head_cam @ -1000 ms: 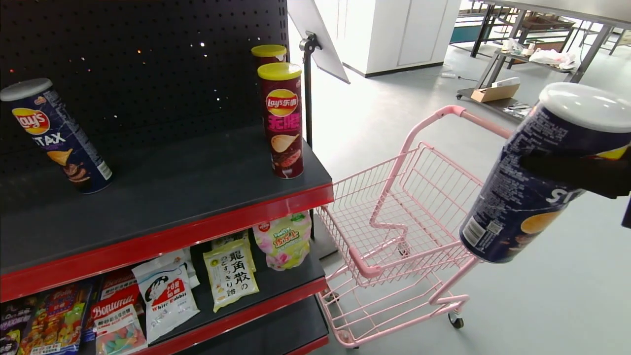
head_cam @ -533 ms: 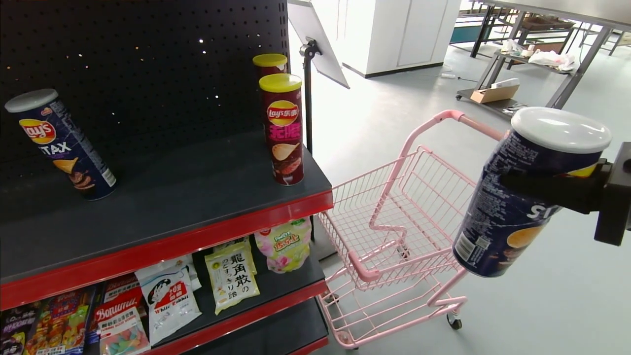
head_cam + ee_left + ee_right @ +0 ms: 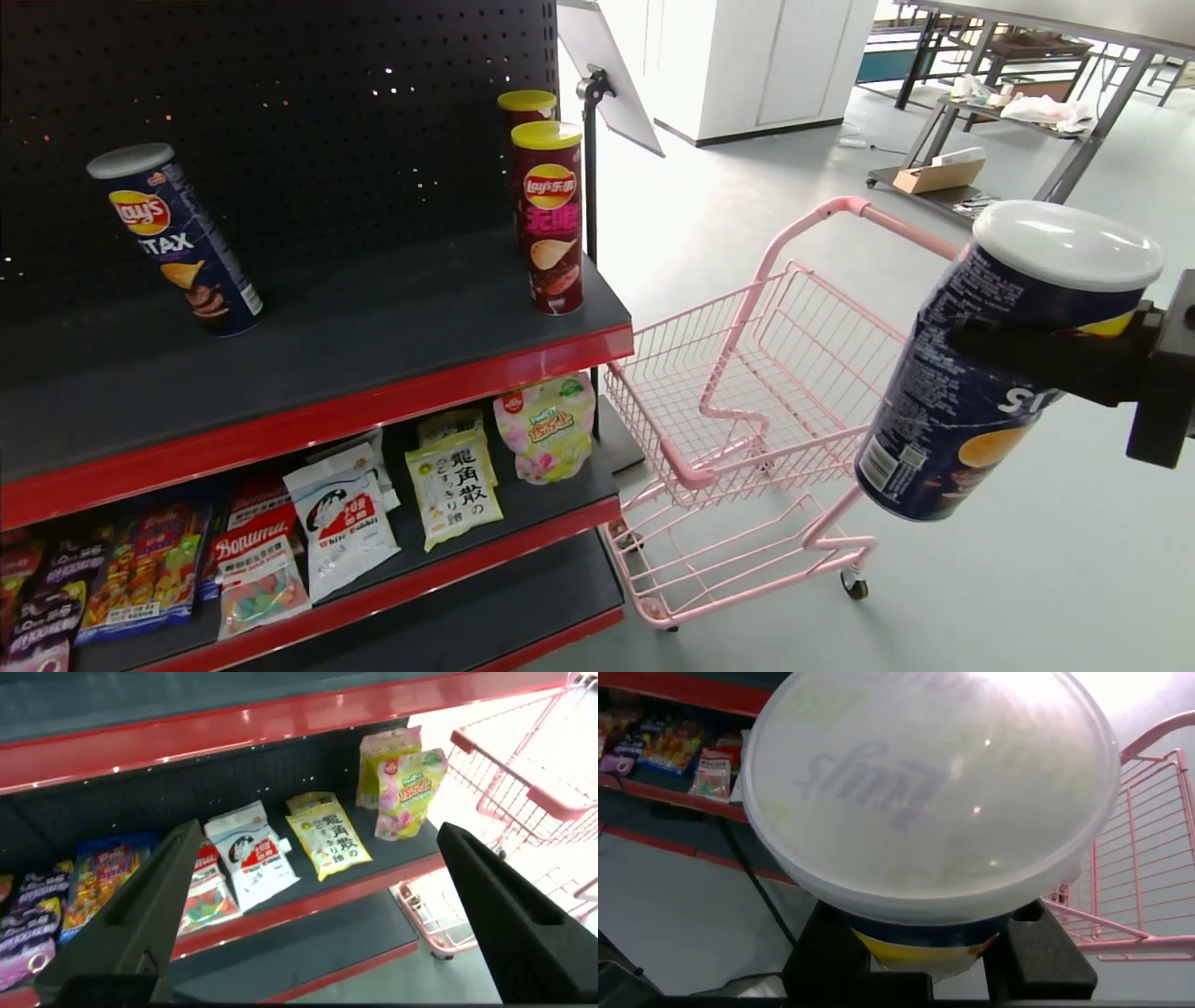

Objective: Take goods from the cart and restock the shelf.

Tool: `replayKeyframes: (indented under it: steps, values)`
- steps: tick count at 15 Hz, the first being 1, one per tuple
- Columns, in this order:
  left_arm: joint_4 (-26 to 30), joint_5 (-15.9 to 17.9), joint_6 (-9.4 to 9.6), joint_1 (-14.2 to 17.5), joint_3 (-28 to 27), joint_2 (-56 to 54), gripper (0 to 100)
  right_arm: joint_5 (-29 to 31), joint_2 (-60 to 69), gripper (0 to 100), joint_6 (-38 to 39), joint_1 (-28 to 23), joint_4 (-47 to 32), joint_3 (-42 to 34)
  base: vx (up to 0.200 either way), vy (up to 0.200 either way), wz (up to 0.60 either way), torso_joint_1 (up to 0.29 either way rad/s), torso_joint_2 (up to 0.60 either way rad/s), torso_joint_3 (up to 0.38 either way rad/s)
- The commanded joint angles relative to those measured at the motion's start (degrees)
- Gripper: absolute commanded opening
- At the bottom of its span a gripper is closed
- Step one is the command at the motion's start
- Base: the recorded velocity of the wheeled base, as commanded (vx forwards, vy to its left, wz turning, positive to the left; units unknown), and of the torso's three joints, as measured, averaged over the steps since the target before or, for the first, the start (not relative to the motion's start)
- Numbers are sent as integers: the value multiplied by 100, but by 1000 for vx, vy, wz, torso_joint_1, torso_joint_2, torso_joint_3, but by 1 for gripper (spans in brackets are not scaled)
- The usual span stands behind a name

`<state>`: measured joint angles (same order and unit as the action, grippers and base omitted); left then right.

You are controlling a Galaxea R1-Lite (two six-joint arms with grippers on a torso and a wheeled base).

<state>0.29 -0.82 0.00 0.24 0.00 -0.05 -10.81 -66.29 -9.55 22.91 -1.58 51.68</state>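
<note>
My right gripper [image 3: 1046, 359] is shut on a dark blue chip can [image 3: 971, 392] with a white lid, held tilted in the air to the right of the pink cart [image 3: 756, 392]. In the right wrist view the lid [image 3: 929, 793] sits above the right gripper [image 3: 938, 957]. The cart's basket looks empty. On the shelf's top board [image 3: 373, 327] stand a matching blue can [image 3: 177, 238] at the left and two maroon cans [image 3: 551, 219] at the right end. My left gripper [image 3: 318, 924] is open, in front of the lower shelf.
Snack bags [image 3: 448, 485] line the lower shelf behind its red edge. A sign stand [image 3: 588, 168] rises just past the shelf's right end. Work tables [image 3: 980, 112] stand at the back right. Bare grey floor [image 3: 1027, 579] lies beneath the held can.
The head camera has turned, so the shelf and cart sit differently in the picture. The right gripper's body has come into view with the can still held.
</note>
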Motion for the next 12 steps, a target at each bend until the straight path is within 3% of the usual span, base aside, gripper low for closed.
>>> replayKeyframes:
  steps: [1,8,12]
  values:
    - [-12,-6,0,2,0,5,100,-17,29,0,-30,12,9,-70,0,0,600,7,2,2]
    - [-12,3,0,2,0,5,100,-17,134,0,-39,12,9,-131,0,0,600,2,4,2]
    - [-3,-6,0,2,0,5,100,-26,556,0,-197,-23,202,-782,0,0,0,0,0,0]
